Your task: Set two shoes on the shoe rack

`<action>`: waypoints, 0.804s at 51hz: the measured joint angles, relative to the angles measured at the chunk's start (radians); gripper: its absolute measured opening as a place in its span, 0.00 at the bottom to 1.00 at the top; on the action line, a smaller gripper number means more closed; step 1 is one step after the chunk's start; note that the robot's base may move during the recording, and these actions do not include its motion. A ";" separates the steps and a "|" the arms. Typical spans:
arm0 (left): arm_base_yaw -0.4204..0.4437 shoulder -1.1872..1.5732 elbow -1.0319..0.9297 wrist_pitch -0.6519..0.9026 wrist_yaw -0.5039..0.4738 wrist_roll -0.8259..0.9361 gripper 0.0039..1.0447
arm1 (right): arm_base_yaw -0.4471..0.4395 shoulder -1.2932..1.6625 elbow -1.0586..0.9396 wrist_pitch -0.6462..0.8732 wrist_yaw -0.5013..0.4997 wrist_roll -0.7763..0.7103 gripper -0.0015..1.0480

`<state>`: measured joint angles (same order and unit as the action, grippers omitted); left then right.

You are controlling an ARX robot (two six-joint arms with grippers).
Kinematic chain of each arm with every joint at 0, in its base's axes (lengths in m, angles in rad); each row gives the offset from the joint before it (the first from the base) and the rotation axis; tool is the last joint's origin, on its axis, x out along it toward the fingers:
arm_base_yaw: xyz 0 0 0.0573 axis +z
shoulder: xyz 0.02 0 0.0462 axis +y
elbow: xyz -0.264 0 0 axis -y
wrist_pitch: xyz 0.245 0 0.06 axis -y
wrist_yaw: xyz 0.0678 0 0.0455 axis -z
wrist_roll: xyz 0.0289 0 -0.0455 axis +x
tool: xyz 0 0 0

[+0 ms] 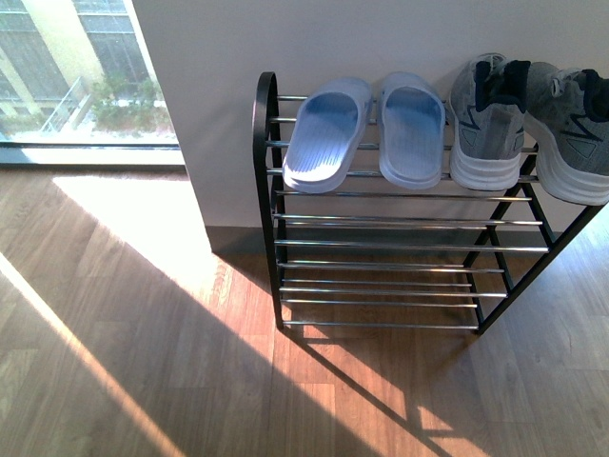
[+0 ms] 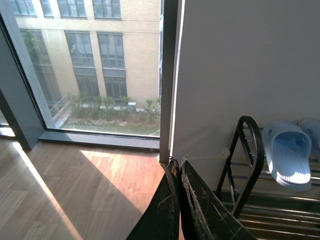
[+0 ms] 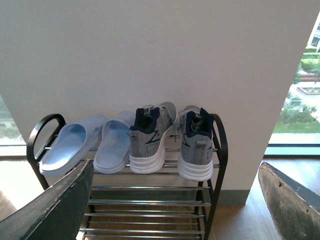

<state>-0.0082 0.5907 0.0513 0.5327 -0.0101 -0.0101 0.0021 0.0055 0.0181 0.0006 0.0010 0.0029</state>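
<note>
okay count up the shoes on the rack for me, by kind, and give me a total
Pale blue slide sandals: 2, one nearest the rack's rounded end and one beside it.
Grey sneakers: 2, one next to the sandals and one at the far end.
Total: 4 shoes, all on the top shelf of the shoe rack.

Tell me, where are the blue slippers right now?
In the front view, the two blue slippers lie side by side on the shoe rack's top shelf, at its left end, with the grey sneakers to their right.

No readable text except the "N" on the sneakers

The grey knit sneakers (image 3: 147, 142) have an "N" on their sides; the pale blue foam slides (image 1: 328, 133) and black metal shoe rack (image 1: 265, 171) carry no legible writing, brand name, number or sign.
</note>
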 joint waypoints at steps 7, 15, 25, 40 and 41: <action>0.004 -0.045 -0.037 0.002 0.010 0.001 0.01 | 0.000 0.000 0.000 0.000 -0.001 0.000 0.91; 0.004 -0.126 -0.037 -0.071 0.010 0.001 0.01 | 0.000 0.000 0.000 0.000 0.000 0.000 0.91; 0.004 -0.228 -0.037 -0.169 0.010 0.001 0.01 | 0.000 0.000 0.000 0.000 -0.001 0.000 0.91; 0.004 -0.326 -0.037 -0.266 0.010 0.001 0.01 | 0.000 0.000 0.000 0.000 -0.001 0.000 0.91; 0.004 -0.329 -0.037 -0.270 0.010 0.001 0.01 | 0.000 0.000 0.000 0.000 -0.001 0.000 0.91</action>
<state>-0.0044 0.2615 0.0139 0.2630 -0.0006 -0.0090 0.0021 0.0055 0.0181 0.0006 0.0002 0.0029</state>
